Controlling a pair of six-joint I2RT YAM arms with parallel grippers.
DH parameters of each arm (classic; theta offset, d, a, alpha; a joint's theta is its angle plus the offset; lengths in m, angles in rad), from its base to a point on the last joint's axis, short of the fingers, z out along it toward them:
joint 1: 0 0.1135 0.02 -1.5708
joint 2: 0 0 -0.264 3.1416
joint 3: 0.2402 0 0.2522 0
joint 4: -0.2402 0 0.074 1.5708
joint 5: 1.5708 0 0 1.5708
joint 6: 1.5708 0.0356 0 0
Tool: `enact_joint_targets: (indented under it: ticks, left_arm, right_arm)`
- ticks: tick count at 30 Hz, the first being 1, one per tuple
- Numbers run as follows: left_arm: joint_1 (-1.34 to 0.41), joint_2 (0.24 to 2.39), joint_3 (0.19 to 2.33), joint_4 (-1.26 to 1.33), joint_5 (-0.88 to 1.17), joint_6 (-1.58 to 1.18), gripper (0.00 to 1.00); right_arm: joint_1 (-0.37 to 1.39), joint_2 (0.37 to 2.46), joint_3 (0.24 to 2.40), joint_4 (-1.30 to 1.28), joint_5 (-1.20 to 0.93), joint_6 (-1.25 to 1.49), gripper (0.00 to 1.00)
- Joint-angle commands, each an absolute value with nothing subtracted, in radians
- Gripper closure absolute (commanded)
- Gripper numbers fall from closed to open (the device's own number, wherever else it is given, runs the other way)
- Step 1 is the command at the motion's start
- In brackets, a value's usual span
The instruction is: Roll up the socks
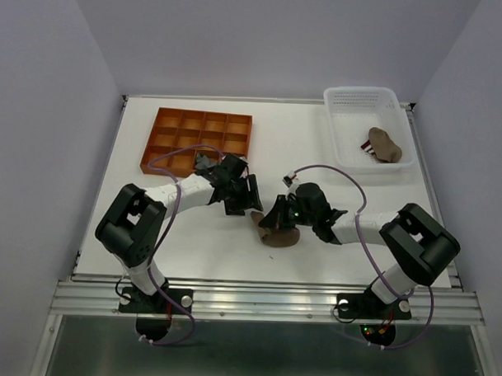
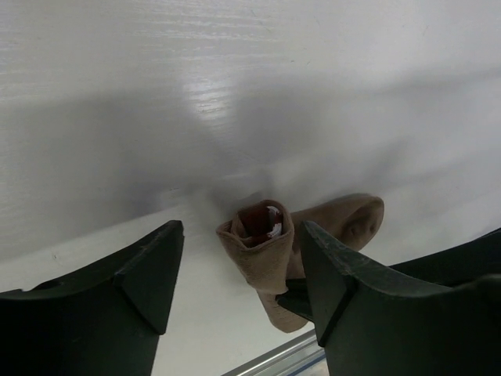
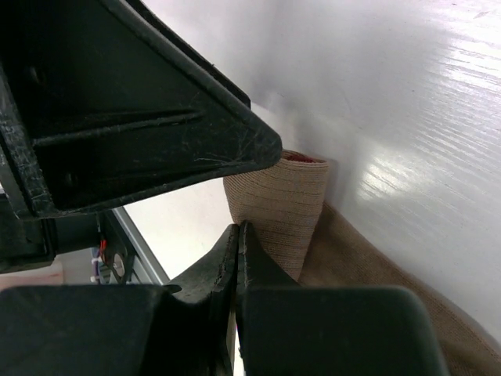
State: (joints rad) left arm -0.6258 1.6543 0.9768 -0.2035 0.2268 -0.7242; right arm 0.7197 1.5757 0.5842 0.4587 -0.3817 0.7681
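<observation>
A tan-brown sock [image 1: 281, 236] lies near the table's middle, between the two arms. One end of it is rolled into a tube that stands up, with red and white fabric showing inside [image 2: 258, 235]. My left gripper [image 1: 252, 206] is open and straddles this rolled end [image 2: 240, 229] without squeezing it; the roll sits close to the right-hand finger [image 2: 337, 274]. My right gripper [image 1: 276, 218] is shut, its tips [image 3: 237, 229] pressed against the base of the roll [image 3: 278, 205], and no fabric shows between them. A second tan-brown sock [image 1: 384, 145] lies bundled in the basket.
A white mesh basket [image 1: 353, 101] stands at the back right. An orange compartment tray [image 1: 199, 141] sits at the back left, just behind the left arm. The table's metal front rail [image 2: 274, 362] runs close to the sock.
</observation>
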Motion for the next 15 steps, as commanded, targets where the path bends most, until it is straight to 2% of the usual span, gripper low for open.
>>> enact_joint_targets:
  ticks: [1, 8, 15]
  left_arm:
    - [-0.641, 1.651, 1.011, -0.196, 0.241, -0.710, 0.31]
    - [-0.663, 1.660, 1.011, -0.186, 0.259, -0.710, 0.41]
    - [-0.676, 1.657, 1.000, -0.186, 0.288, -0.700, 0.42]
  right_arm:
    - [0.713, 1.598, 0.574, 0.522, -0.394, 0.773, 0.99]
    - [0.713, 1.609, 0.572, 0.526, -0.380, 0.776, 0.99]
    - [0.713, 1.615, 0.594, 0.522, -0.380, 0.746, 0.99]
